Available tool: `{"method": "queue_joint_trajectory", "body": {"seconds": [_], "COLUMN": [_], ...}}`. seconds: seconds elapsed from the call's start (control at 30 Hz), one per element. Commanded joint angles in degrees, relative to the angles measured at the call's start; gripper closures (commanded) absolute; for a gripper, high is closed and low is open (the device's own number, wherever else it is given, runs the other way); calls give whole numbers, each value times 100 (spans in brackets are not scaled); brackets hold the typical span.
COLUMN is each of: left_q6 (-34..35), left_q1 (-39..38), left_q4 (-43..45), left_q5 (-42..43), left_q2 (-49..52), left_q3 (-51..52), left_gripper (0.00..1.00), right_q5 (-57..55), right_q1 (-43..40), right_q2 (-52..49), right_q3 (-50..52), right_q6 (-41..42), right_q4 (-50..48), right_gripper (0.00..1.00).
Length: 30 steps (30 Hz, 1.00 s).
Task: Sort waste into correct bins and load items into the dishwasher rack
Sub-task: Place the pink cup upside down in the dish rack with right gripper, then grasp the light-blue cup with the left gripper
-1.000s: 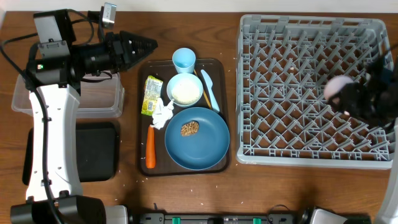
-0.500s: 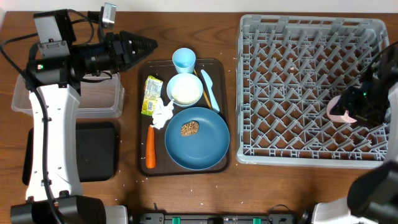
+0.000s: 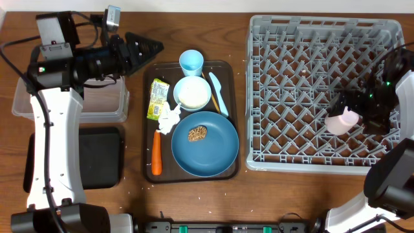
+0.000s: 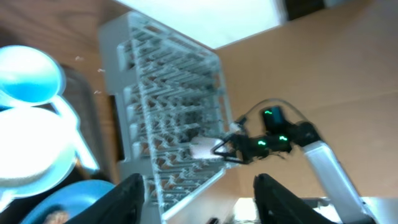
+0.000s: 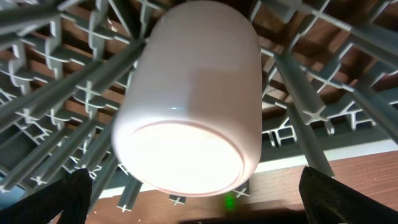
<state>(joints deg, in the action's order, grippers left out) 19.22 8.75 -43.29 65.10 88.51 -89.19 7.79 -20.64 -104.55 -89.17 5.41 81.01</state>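
Two pincers, both apart: the right pincer (image 5: 196, 186) flanks the pink cup (image 5: 189, 106) without touching it, and the left pincer (image 4: 200, 186) hangs empty. Tipped among pegs in the dishwasher rack (image 3: 323, 39), the cup looks light, rigid and slick; I'd grip across its wall. Only overhead shows the carrot (image 3: 156, 153), well apart on the serving tray (image 3: 162, 70).

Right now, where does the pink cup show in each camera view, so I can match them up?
Overhead: pink cup at right, low in the grey rack.
Left wrist: pink cup a pale blur mid-frame, inside the grey rack.
Right wrist: pink cup fills the centre, lying on the grey rack.
Shared landmark: the grey rack.
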Motion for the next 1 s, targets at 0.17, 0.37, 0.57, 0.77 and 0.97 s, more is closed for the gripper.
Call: {"method": "queue_joint_trajectory", "body": {"seconds": [0.17,0.37,0.57,0.77,0.97], "left_q6": [-990,-1189,-1405,-1405,-1408], "left_q1": [-874,-1853,-1987,-1989,-1998], "left_q4": [-756,-599,468,1447,1893], "left_q5": [-3482,-6214,-6467,-6376,-5853], "left_q2": [55,625,1707,2205,2562], "left_q3": [-37,-24,-24,-24,-24], "left_gripper": [36,36,36,36,36], "right_q5": [796,1622,1495,1340,1342], "right_q1": [516,1368,2103,2273,2273], "right_q2": [1362,1871,1749,1626,1624], "right_q3": [-605,-603,-570,-544,-505], "right_q6": [-48,-74,-20,17,37], "right_q4": [-614,-1670,-1947,-1858,-1781], "right_gripper": [1,1,12,14,15]}}
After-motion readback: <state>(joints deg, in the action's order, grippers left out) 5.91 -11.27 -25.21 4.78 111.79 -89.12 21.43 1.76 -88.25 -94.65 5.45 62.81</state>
